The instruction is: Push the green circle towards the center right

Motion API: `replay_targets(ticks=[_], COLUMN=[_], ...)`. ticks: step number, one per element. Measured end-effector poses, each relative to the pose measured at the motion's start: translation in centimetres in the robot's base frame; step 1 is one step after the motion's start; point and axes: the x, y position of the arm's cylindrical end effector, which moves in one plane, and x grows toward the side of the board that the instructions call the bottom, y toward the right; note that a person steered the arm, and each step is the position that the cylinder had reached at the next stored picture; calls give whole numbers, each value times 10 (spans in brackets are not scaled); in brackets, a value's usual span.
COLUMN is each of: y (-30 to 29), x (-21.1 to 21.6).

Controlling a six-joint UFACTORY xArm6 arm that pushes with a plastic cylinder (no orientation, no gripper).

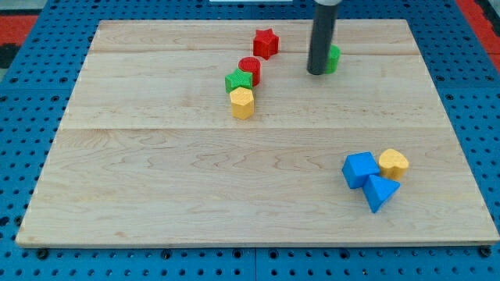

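The green circle (333, 58) lies near the view's top, right of centre, mostly hidden behind my rod. My tip (316, 72) rests on the board right against the green circle's left side. Only the circle's right edge shows.
A red star (266, 42) lies left of the tip. A red circle (250, 69), a green star (238, 80) and a yellow hexagon (243, 102) cluster at centre left. A blue cube (360, 169), a yellow heart (394, 164) and a blue triangle (380, 192) sit at lower right on the wooden board (156, 179).
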Motion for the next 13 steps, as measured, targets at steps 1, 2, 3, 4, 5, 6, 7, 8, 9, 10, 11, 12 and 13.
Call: replay_targets(ticks=[1, 2, 3, 4, 5, 6, 7, 8, 9, 10, 11, 12, 13], y=[5, -6, -53, -53, -24, 23, 20, 20, 44, 60, 15, 2, 51], x=[45, 32, 9, -48, -51, -11, 36, 24, 11, -11, -17, -74, -57])
